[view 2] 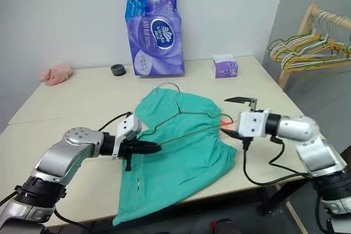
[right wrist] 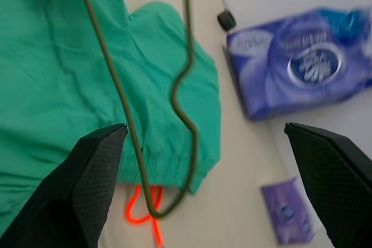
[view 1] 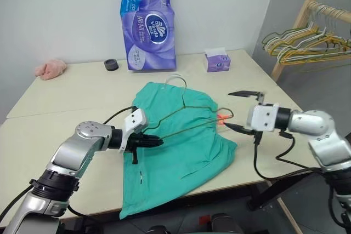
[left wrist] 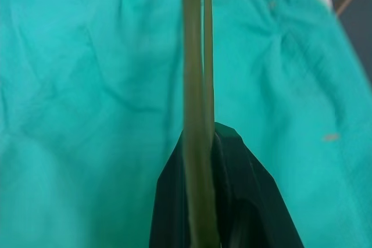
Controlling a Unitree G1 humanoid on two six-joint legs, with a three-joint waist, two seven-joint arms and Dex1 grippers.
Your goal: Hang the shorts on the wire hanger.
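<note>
**Plain room, pale table, rack in the corner**

A cream table (view 1: 66, 94) fills the middle, a seam running across its top. Behind it stands a bare white wall (view 1: 55, 9). Against the wall a purple tissue pack (view 1: 148, 23) stands upright; near it lie a small black ring (view 1: 111, 64) and a small purple box (view 1: 218, 60). A pink cloth (view 1: 50, 69) sits at the far left edge. At right, a wooden rack (view 1: 307, 12) holds a bunch of hangers (view 1: 307, 45) over grey floor (view 1: 312, 89). Light is soft, even.
</note>
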